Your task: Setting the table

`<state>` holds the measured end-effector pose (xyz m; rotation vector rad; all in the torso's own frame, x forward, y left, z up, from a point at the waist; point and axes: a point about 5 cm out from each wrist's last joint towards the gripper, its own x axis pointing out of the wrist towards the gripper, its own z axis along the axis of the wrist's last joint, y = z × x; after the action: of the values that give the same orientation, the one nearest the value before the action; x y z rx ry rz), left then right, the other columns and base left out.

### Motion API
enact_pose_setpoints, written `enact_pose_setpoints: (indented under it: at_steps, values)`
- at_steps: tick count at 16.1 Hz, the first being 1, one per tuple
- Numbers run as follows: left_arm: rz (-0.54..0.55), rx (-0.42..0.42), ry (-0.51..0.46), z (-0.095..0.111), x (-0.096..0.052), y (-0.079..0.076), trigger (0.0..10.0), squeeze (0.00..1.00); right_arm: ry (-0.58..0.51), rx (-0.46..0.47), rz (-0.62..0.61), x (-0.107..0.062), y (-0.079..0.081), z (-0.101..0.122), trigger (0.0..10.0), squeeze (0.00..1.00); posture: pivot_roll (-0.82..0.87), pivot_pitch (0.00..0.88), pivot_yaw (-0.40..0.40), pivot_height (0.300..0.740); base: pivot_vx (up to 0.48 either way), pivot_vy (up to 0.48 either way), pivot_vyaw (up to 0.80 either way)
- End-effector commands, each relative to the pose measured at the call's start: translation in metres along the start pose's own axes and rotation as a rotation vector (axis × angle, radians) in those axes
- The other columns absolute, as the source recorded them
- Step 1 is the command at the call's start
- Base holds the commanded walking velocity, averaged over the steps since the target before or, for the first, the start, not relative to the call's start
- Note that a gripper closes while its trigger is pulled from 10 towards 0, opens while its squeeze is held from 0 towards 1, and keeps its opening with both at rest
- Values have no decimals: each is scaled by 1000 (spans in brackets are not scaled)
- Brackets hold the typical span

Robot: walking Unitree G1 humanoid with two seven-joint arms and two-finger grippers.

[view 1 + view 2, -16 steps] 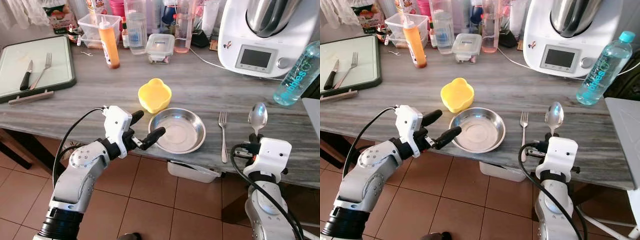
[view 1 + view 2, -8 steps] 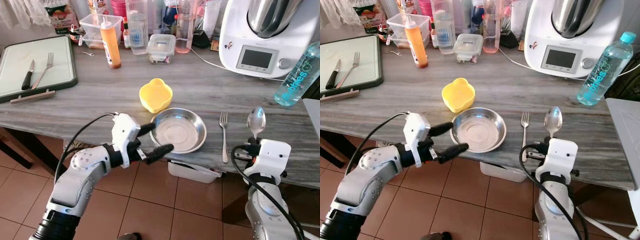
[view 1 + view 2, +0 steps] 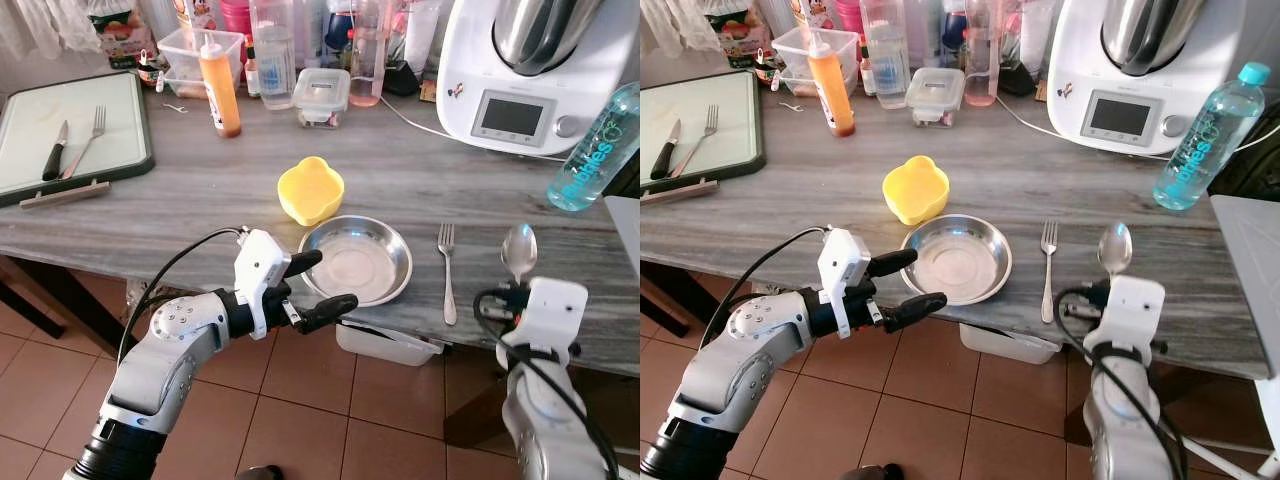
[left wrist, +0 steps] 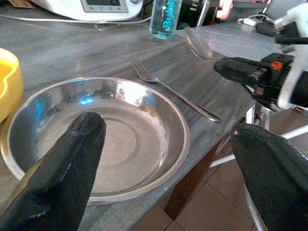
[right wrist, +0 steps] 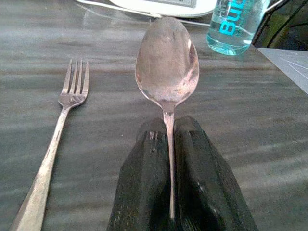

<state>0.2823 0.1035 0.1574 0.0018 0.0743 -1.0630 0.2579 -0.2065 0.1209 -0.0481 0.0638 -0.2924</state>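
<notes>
A round steel plate (image 3: 356, 262) lies near the table's front edge, with a yellow bowl (image 3: 311, 189) just behind it. A fork (image 3: 446, 270) rests to the plate's right. My right gripper (image 5: 172, 144) is shut on the handle of a spoon (image 3: 519, 251), whose bowl points away over the table to the right of the fork. My left gripper (image 3: 315, 283) stands open at the plate's near left rim, one finger (image 4: 72, 163) over the rim and the other beyond the table edge.
A cutting board (image 3: 70, 135) with a knife and a second fork sits at the far left. An orange sauce bottle (image 3: 219, 84), containers and a white kitchen machine (image 3: 525, 70) line the back. A blue water bottle (image 3: 594, 150) stands at the right.
My left gripper has slid a little to the right along the plate's front edge. The right arm has shifted slightly right and lower with the spoon.
</notes>
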Motion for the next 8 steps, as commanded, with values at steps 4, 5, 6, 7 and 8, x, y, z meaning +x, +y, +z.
enact_pose_setpoints:
  at_steps: [4,5,6,7,8]
  values:
    - [-34,2,4,2,0,-3,10000,0,6,10,10,21,-4,2,10000,0,188,150,6,740,0,0,0]
    - [-36,1,5,2,-1,-4,10000,0,5,10,12,24,-3,3,10000,0,192,156,5,740,0,0,0]
    - [-38,1,9,1,-2,-5,10000,0,4,12,15,28,-3,4,10000,0,194,160,4,740,0,0,0]
    - [-38,0,10,1,-3,-6,10000,0,5,13,15,29,-3,4,10000,0,196,166,5,740,0,0,0]
    - [-38,-2,13,1,-5,-6,10000,0,21,33,17,31,-3,0,10000,0,197,171,6,740,0,0,0]
